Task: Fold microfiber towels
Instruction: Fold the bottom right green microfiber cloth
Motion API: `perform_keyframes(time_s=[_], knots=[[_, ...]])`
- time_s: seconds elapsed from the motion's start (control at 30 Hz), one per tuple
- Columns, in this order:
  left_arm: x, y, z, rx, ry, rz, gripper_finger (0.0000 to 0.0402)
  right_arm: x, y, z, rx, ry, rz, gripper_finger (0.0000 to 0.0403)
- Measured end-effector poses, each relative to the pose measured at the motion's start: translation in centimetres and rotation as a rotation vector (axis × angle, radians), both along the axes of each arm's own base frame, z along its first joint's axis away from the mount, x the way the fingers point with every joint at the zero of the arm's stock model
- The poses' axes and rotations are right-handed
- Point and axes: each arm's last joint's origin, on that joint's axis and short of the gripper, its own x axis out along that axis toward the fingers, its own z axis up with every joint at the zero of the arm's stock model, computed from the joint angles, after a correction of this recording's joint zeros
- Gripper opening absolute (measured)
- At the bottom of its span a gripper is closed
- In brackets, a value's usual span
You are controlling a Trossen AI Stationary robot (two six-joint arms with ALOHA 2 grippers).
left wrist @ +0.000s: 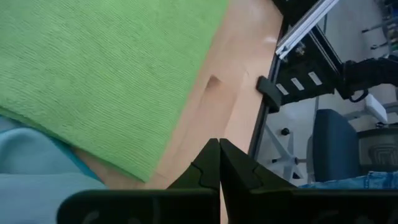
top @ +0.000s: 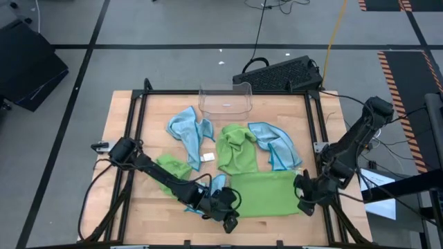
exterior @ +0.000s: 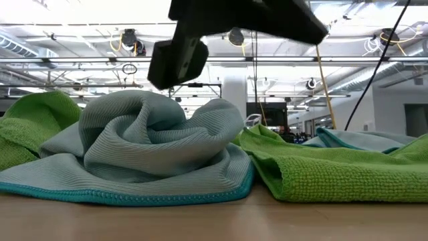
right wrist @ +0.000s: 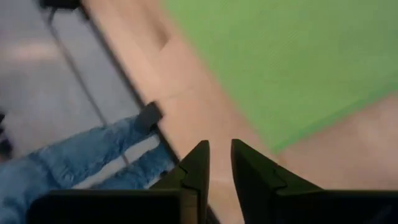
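A lime green towel (top: 266, 194) lies spread flat on the table's near right part; it also shows in the wrist views (left wrist: 106, 74) (right wrist: 292, 56). My left gripper (top: 231, 221) (left wrist: 219, 148) hangs shut over bare wood beside the towel's near left corner. My right gripper (top: 305, 204) (right wrist: 219, 152) hovers off the towel's right edge, with a narrow gap between its fingers and nothing in it. A small blue towel (top: 217, 183) (exterior: 147, 147) lies bunched by the left arm. More crumpled towels lie farther back: blue (top: 188, 128) (top: 277, 145) and green (top: 235, 149) (top: 173, 166).
A clear plastic bin (top: 225, 97) stands at the table's far edge. A black frame rail (top: 315, 138) runs along the table's right side. A person's legs in jeans (right wrist: 74, 168) stand beyond the near right corner. A dark keyboard (top: 280, 72) lies behind the table.
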Motion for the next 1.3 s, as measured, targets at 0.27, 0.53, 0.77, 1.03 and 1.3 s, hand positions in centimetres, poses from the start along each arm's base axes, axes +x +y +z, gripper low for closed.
perform_keyframes(time_s=[0.27,0.53,0.77,1.03,1.3], knots=[[1.3,0.1,2.8,0.095,-0.080,-0.069,0.0002,-0.6,1.7,0.5,0.038,-0.140,0.193,0.0109],[0.7,-0.9,2.8,0.276,-0.124,-0.191,0.0023,0.4,2.0,1.3,0.073,-0.269,0.164,0.0159],[-0.8,-2.1,2.0,0.490,-0.082,-0.338,0.0141,2.5,1.5,2.4,0.163,-0.377,-0.029,0.0166],[-1.2,-2.0,-0.4,0.762,0.001,-0.557,0.0261,3.9,0.6,2.8,0.162,-0.439,-0.232,0.0166],[0.3,-1.9,-4.8,0.826,0.016,-0.670,0.0263,4.5,0.4,3.4,0.160,-0.540,-0.348,0.0161]])
